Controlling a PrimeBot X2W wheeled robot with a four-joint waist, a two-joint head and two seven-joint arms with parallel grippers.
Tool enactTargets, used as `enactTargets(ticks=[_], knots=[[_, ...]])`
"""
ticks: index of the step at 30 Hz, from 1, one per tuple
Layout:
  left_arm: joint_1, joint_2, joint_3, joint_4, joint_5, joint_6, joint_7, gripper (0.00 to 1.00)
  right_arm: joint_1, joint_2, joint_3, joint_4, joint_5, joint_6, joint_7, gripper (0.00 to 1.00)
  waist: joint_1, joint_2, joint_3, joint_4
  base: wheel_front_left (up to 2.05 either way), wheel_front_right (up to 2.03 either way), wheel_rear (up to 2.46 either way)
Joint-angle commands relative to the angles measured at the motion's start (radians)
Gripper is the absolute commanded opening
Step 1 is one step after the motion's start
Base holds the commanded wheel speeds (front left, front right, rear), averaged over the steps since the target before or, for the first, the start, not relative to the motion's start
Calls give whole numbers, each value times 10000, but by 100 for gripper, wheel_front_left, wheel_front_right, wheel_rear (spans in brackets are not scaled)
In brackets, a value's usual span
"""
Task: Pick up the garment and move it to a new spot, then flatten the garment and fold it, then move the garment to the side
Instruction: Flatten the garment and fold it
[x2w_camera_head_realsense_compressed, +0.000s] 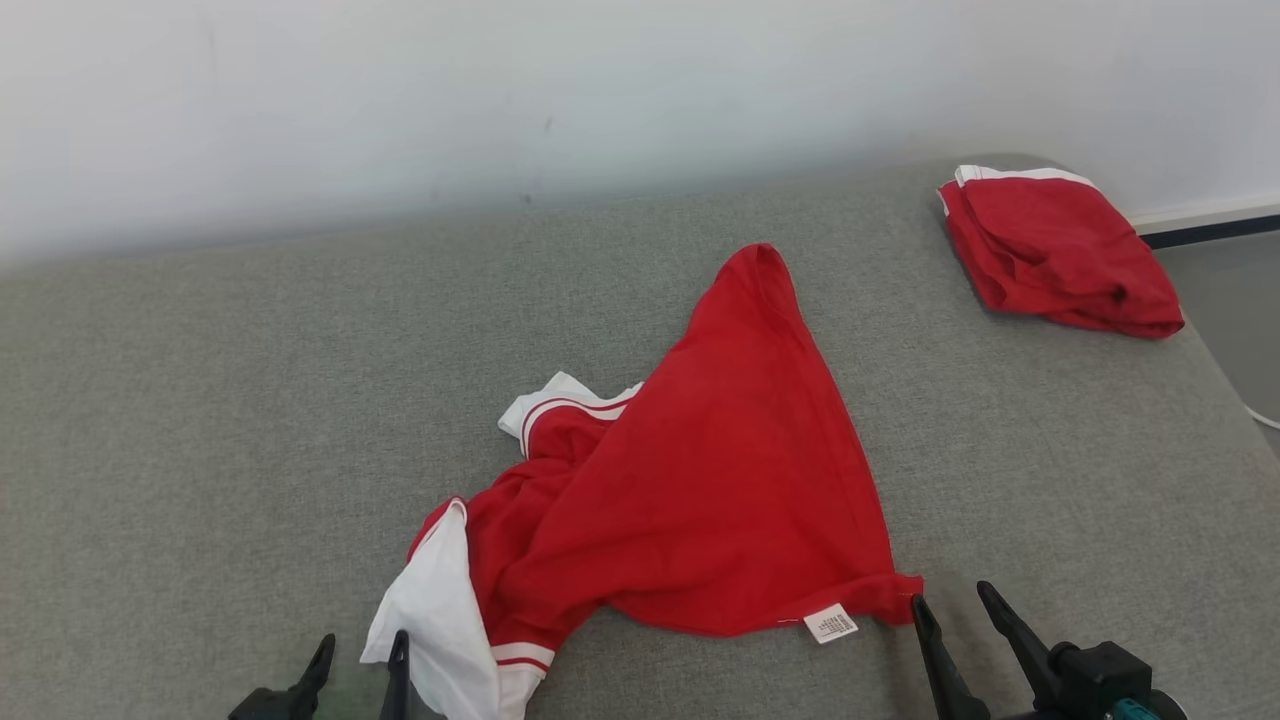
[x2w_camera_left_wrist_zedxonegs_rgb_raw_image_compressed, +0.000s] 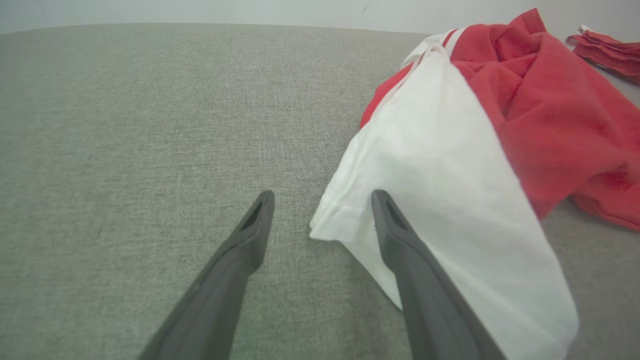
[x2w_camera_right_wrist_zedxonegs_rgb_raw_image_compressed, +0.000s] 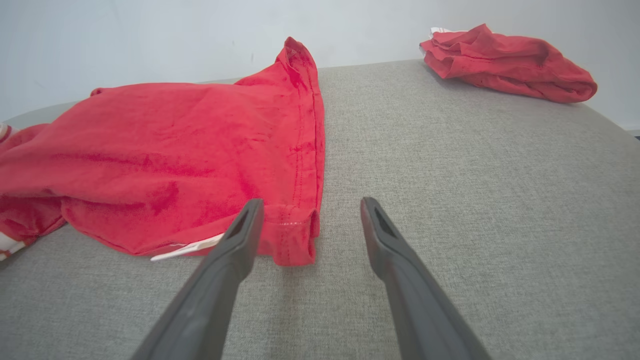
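A red garment with white sleeves and trim lies rumpled on the grey surface, its hem corner and white label toward me. My left gripper is open at the bottom left, and its right finger is over the white sleeve. In the left wrist view the left gripper has the sleeve's edge between its fingers. My right gripper is open beside the red hem corner, which sits between the fingers of the right gripper in the right wrist view.
A second red garment lies folded at the surface's far right corner, also seen as the folded garment in the right wrist view. A white wall backs the grey surface. The floor shows past the right edge.
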Motion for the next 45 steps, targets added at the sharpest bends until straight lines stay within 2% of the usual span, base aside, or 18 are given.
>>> enactTargets(ticks=[1,3,4,5,12,22,32,33,34,35,39,45], knots=[[-201,94,1,174,-16,-71,-31,100,-12,48,-39,-28,-57,-26,-1,100,-1,0,42,-75,0,0,0],[-264,109,-101,422,-171,-42,-31,100,1,93,-70,-48,-101,-26,-1,100,-1,0,50,-100,0,0,0],[-328,110,-216,506,-300,-44,-31,72,14,107,-92,-55,-106,-26,-1,100,-1,0,52,-101,0,0,0],[-362,124,-349,573,-409,-45,-31,0,39,118,-128,-68,-122,-26,-1,100,-1,0,50,-85,0,0,0],[-450,416,-1147,668,-1043,-47,-31,0,85,116,-326,-187,-218,-26,-1,100,-1,0,-50,231,0,0,0],[1018,329,-127,-843,-1111,-38,-31,0,279,260,-564,-325,-290,-26,-1,100,-1,0,-78,1132,0,0,0],[2132,-78,-460,-593,-1508,-37,-31,0,707,253,-997,-364,-327,-26,-1,100,-1,0,-194,1373,0,0,0],[2098,-113,-370,-618,-1523,-39,-31,42,786,264,-1092,-328,-335,-26,-1,100,-1,0,-228,1380,0,0,0],[2071,-135,-273,-667,-1512,-37,-31,90,871,277,-1163,-260,-348,-26,-1,100,-1,0,-261,1379,0,0,0],[2045,-165,-185,-785,-1445,-38,-31,100,938,300,-1229,-201,-372,-26,-1,100,-1,0,-285,1373,0,0,0],[2126,-233,119,-1176,-1229,-39,-31,100,1034,342,-1411,-51,-457,-26,-1,100,-1,0,-318,1326,0,0,0],[2009,-265,241,-1231,-1056,-39,-31,100,578,240,-1088,551,-275,-26,-2,100,-1,0,-298,1217,0,0,0]])
